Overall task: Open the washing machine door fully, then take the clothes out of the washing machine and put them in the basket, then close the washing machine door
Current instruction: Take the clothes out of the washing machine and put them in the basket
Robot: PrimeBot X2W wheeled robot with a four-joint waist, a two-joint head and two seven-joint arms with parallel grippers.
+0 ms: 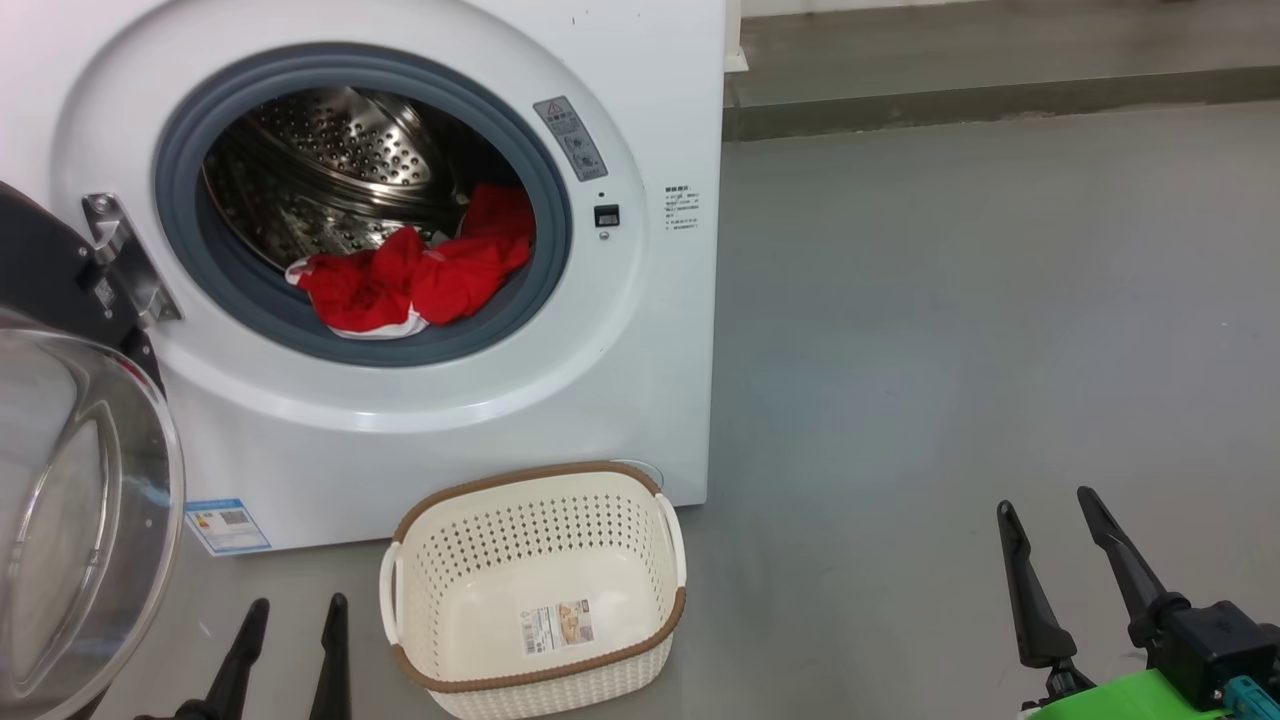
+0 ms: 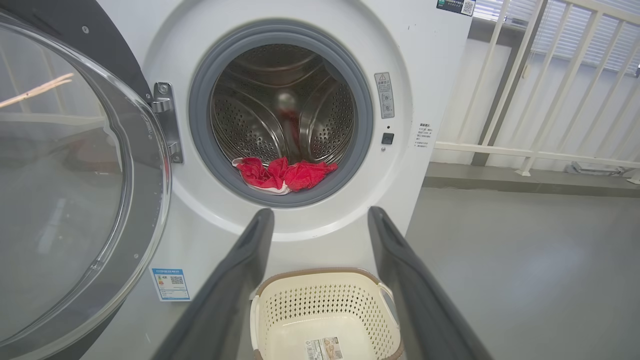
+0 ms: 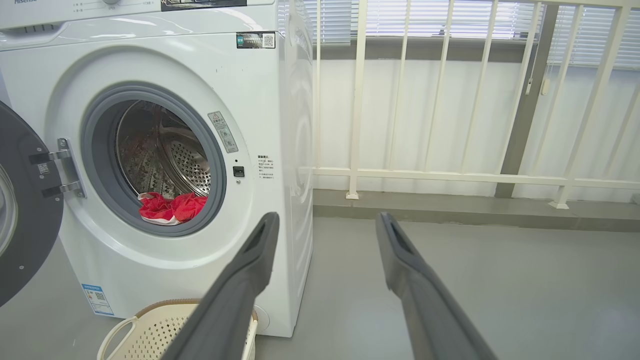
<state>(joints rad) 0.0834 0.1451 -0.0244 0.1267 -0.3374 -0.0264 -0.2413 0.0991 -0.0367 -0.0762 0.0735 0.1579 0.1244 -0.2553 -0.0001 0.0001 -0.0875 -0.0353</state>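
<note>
red clothes (image 1: 410, 280) in one washing machine (image 1: 640, 380), one door (image 1: 80, 500) open, one basket (image 1: 530, 472), left fingers (image 1: 240, 650) and right fingers (image 1: 1025, 590) apart

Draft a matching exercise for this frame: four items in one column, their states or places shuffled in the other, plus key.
Column 1
1. washing machine door
2. clothes
3. basket
4. right gripper

Column 2
A. empty, standing in front of the washing machine
B. fingers apart, nothing between them
C. swung open on the left side
D. heaped at the front of the drum

Pairs: 1-C, 2-D, 3-A, 4-B
</note>
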